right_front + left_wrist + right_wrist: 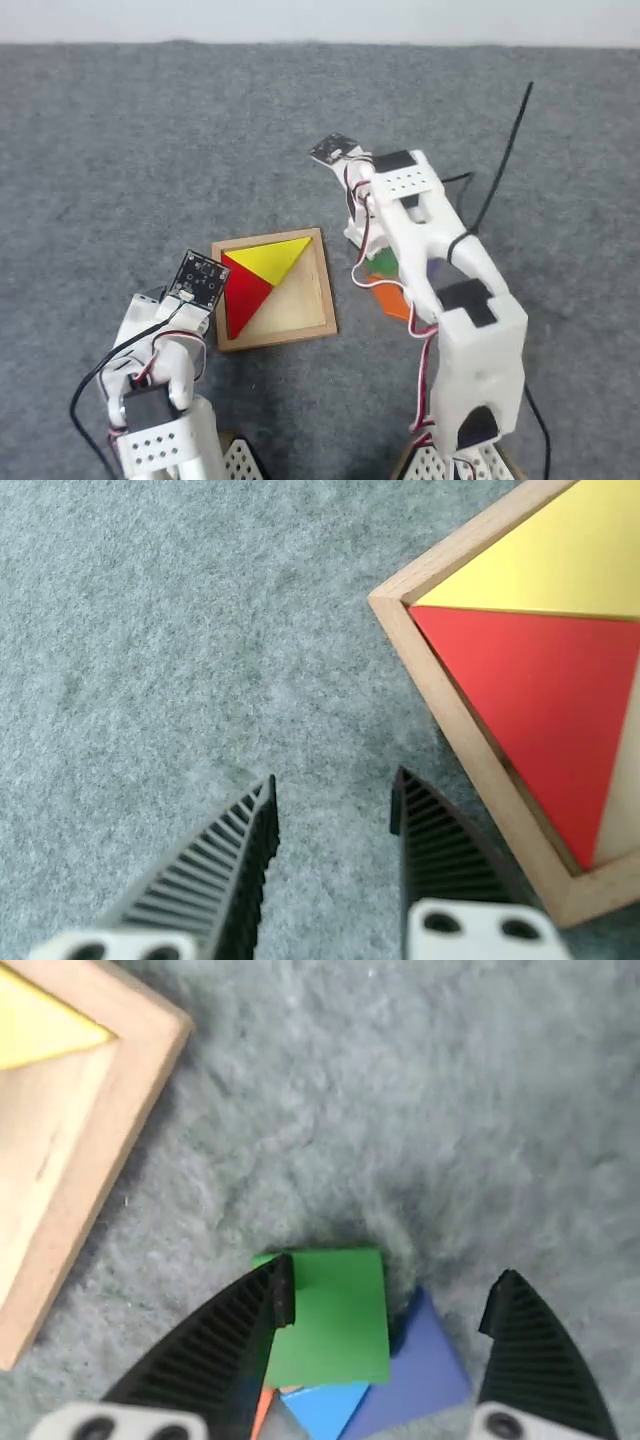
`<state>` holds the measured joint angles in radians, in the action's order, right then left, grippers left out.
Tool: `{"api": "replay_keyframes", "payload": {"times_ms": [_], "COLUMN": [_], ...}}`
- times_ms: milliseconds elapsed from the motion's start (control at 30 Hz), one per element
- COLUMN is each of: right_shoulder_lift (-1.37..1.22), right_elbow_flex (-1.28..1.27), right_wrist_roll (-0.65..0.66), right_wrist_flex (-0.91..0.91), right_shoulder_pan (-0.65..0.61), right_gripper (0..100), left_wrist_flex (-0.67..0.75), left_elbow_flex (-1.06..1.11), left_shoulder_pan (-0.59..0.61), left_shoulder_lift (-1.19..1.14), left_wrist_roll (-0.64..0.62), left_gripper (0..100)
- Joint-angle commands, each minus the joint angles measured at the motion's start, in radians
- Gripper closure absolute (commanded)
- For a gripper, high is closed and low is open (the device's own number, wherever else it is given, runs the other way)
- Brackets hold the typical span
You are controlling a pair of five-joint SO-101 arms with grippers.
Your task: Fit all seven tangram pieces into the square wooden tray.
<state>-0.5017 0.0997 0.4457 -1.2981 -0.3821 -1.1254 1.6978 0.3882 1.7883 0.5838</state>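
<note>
- A grey, felt-covered bench [150,150] carries everything.
- The square wooden tray [327,285] lies near its middle.
- A green piece [383,263] and an orange piece [392,301] lie just right of the tray.

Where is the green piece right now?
The green piece lies on the grey carpet near the wooden tray, between the right gripper's open fingers, overlapping blue pieces. The high view shows it under that arm, beside the orange piece.

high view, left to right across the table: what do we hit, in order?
Left arm → square wooden tray, holding red triangle piece and yellow triangle piece → green square piece → right arm.
</note>
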Motion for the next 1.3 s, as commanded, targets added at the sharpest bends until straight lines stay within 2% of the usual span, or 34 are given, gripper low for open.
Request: {"api": "replay_keyframes", "payload": {"times_ms": [0, 200, 433, 767, 933, 1100, 1267], "right_shoulder_lift": [-0.022, -0.028, 0.071, 0.159, 0.091, -0.013, -0.074], "right_elbow_flex": [0.069, 0.074, 0.08, 0.066, 0.035, 0.075, 0.098], "right_wrist_roll": [0.034, 0.107, 0.109, 0.115, 0.143, 0.144, 0.199], "right_wrist_flex": [-0.051, -0.099, -0.125, -0.234, -0.183, -0.177, -0.188], "right_shoulder_pan": [0.015, -0.001, 0.001, -0.002, -0.002, -0.002, -0.008], "right_gripper": [70.1, 81.4, 72.7, 74.2, 74.0, 67.5, 67.1], "left_wrist_flex": [-0.002, -0.003, -0.003, -0.003, -0.003, -0.003, -0.003], "left_elbow_flex": [-0.013, -0.013, -0.013, -0.013, -0.013, -0.013, -0.013], "left_shoulder_pan": [0.008, 0.008, 0.008, 0.008, 0.008, 0.008, 0.008], "left_shoulder_lift": [0.018, 0.018, 0.018, 0.018, 0.018, 0.018, 0.018], "left_wrist_roll": [0.009, 0.009, 0.009, 0.009, 0.009, 0.009, 0.008], "left_gripper": [82, 82, 82, 82, 82, 82, 82]}}
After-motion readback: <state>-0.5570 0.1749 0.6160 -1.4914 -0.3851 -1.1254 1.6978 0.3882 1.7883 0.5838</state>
